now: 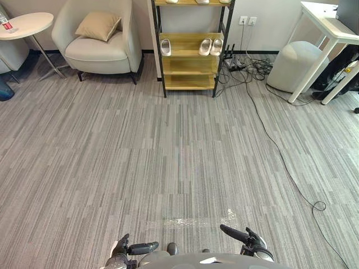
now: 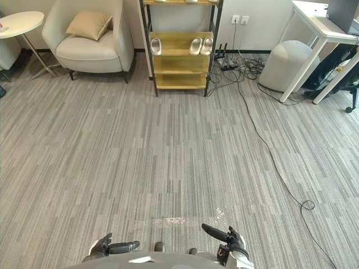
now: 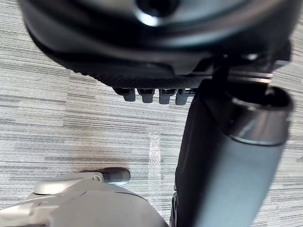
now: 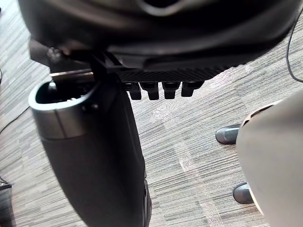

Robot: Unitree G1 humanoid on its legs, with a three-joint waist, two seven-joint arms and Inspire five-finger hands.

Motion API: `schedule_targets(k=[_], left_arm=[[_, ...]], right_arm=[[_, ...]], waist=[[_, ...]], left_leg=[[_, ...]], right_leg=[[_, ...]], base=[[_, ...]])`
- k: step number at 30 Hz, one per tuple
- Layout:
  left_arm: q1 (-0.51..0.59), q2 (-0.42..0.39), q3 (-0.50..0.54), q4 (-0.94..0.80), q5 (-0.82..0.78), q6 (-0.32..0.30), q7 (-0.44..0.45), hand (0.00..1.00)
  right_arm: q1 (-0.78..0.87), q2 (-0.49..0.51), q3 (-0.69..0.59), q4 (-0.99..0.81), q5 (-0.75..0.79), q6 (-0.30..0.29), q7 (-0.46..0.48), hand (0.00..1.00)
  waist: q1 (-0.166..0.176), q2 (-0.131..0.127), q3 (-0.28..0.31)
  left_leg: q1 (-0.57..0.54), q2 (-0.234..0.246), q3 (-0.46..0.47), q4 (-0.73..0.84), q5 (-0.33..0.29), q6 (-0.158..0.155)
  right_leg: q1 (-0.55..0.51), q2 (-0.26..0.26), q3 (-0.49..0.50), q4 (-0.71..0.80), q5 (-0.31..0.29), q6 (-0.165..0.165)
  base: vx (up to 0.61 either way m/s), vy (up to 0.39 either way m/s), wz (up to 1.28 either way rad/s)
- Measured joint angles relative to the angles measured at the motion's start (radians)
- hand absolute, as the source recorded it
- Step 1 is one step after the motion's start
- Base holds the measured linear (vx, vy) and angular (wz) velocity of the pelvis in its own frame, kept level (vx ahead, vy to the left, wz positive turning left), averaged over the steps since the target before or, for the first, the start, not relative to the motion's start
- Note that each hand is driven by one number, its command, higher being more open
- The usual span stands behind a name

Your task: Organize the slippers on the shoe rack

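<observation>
The shoe rack [image 1: 188, 66] stands far off against the back wall, well apart from both arms. On its 2nd shelf from the top lie 3 pale slippers: a single slipper [image 1: 166, 47] near the left post and a pair of slippers [image 1: 206, 47] side by side near the right post, toes away from the wall. The 2 lower shelves look bare. The top shelf is cut off by the edge of the view; a few pale shapes [image 1: 202, 1] sit on it, too clipped to identify.

The left robot hand [image 1: 134, 247] and the right robot hand [image 1: 247, 238] show low at the near edge, above the grey carpet [image 1: 168, 157], each partly cut off. Both are relaxed and unclenched, holding nothing. In the wrist views just the fingertips [image 3: 147, 96] of the left and the fingertips [image 4: 154, 90] of the right peek out in a row past the dark bulk, with carpet beyond them.

A shiny strip of tape [image 1: 182, 222] lies on the carpet just ahead of the hands. Left of the rack are an armchair [image 1: 101, 53] with a tan cushion [image 1: 99, 24] and a round side table [image 1: 25, 25]. To the right stand a grey pouf [image 1: 296, 64] and a white bench [image 1: 331, 28], half out of frame, with a tangle of cables [image 1: 247, 67] by the wall.
</observation>
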Motion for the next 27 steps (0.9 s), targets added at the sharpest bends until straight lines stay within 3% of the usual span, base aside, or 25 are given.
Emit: schedule_targets(k=[13, 17, 19, 22, 23, 24, 27], left_arm=[[-0.006, 0.005, 0.000, 0.000, -0.010, 0.000, -0.001, 1.00], [-0.018, 0.006, 0.000, -0.001, -0.010, 0.000, 0.000, 1.00], [-0.028, 0.008, 0.005, -0.007, -0.011, 0.000, 0.001, 1.00], [-0.035, 0.003, 0.046, -0.039, -0.024, -0.010, 0.000, 1.00], [-0.037, -0.002, 0.060, -0.060, -0.029, -0.015, 0.000, 1.00], [-0.039, -0.018, 0.091, -0.088, -0.040, -0.021, 0.000, 1.00], [-0.055, -0.035, 0.111, -0.093, -0.059, -0.036, 0.000, 1.00]], right_arm=[[-0.010, 0.003, 0.000, 0.000, 0.002, 0.000, 0.003, 1.00], [-0.020, 0.004, 0.001, -0.002, 0.002, -0.001, 0.004, 1.00], [-0.020, 0.006, 0.001, -0.008, 0.003, -0.003, 0.004, 1.00], [-0.016, 0.005, 0.003, -0.020, 0.004, -0.004, 0.003, 1.00], [-0.015, 0.003, 0.003, -0.029, 0.004, -0.004, 0.002, 1.00], [-0.012, -0.007, 0.004, -0.044, 0.004, -0.004, 0.000, 1.00], [-0.018, -0.029, 0.014, -0.044, 0.005, -0.003, -0.006, 1.00]], waist=[[-0.001, -0.006, 0.009], [-0.002, -0.005, 0.024], [0.001, -0.008, 0.034], [0.007, -0.014, 0.053], [0.015, -0.012, 0.059], [0.029, 0.007, 0.079], [0.048, 0.026, 0.084]], left_leg=[[-0.037, 0.001, -0.021, 0.000, -0.003, -0.004], [-0.048, 0.003, -0.021, 0.018, -0.020, -0.022], [-0.113, 0.010, -0.016, 0.163, -0.100, -0.030], [-0.252, 0.046, 0.068, 0.507, -0.180, -0.080], [-0.303, 0.066, 0.098, 0.625, -0.181, -0.083], [-0.382, 0.119, 0.141, 0.823, -0.188, -0.078], [-0.492, 0.162, 0.163, 0.925, -0.260, -0.060]], right_leg=[[-0.017, 0.003, -0.023, -0.019, 0.000, 0.000], [-0.025, 0.004, -0.024, -0.001, -0.019, -0.010], [-0.043, 0.002, -0.025, 0.043, -0.052, -0.020], [-0.028, 0.003, -0.021, 0.068, -0.091, -0.037], [-0.016, 0.006, -0.015, 0.070, -0.097, -0.042], [0.013, 0.022, 0.007, 0.072, -0.108, -0.056], [0.045, 0.019, 0.044, 0.072, -0.146, -0.084]], base=[[0.00, -0.007, 0.04], [0.02, -0.018, 0.02], [0.04, -0.028, 0.03], [0.03, -0.028, -0.02], [0.14, -0.055, -0.26], [0.14, -0.021, -0.39], [0.28, 0.044, -0.39]])
